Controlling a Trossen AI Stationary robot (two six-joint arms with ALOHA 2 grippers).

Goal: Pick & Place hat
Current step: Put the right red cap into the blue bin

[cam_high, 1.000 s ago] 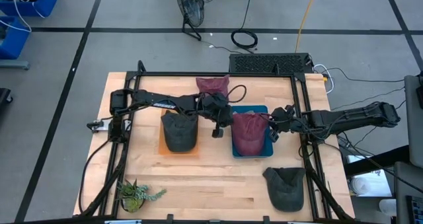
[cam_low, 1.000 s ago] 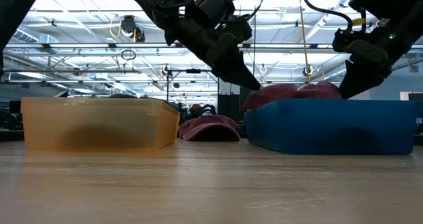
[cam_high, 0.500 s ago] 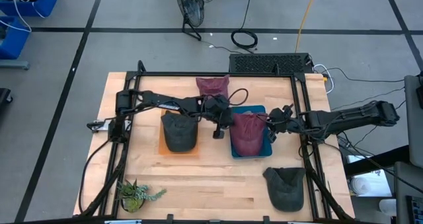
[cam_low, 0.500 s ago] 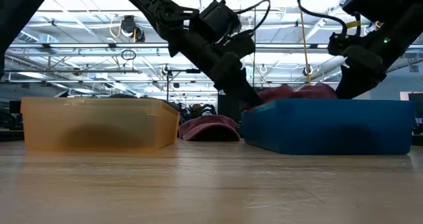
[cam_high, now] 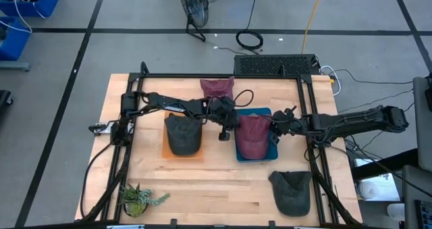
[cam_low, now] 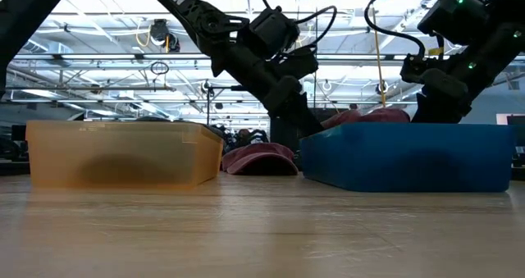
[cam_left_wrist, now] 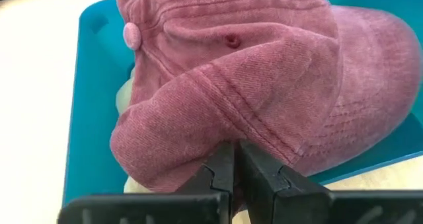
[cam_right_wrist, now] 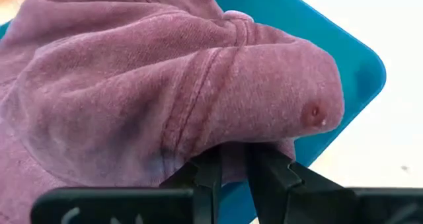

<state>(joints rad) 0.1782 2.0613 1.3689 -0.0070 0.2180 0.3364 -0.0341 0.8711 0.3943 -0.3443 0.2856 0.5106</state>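
maroon cap (cam_high: 254, 136) in blue bin (cam_high: 264, 113), brim toward table front | left tool (cam_high: 234, 124) pinching its left edge | right tool (cam_high: 274, 130) pinching its right edge, equally near

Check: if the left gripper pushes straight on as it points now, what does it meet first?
The maroon hat in the blue bin. The left gripper already has its tips at the hat's edge, apparently pinching fabric.

Wooden table (cam_high: 209, 182) carries orange bin (cam_high: 183, 136), blue bin (cam_high: 254, 138), plant (cam_high: 140, 199), four hats (cam_high: 217, 88)
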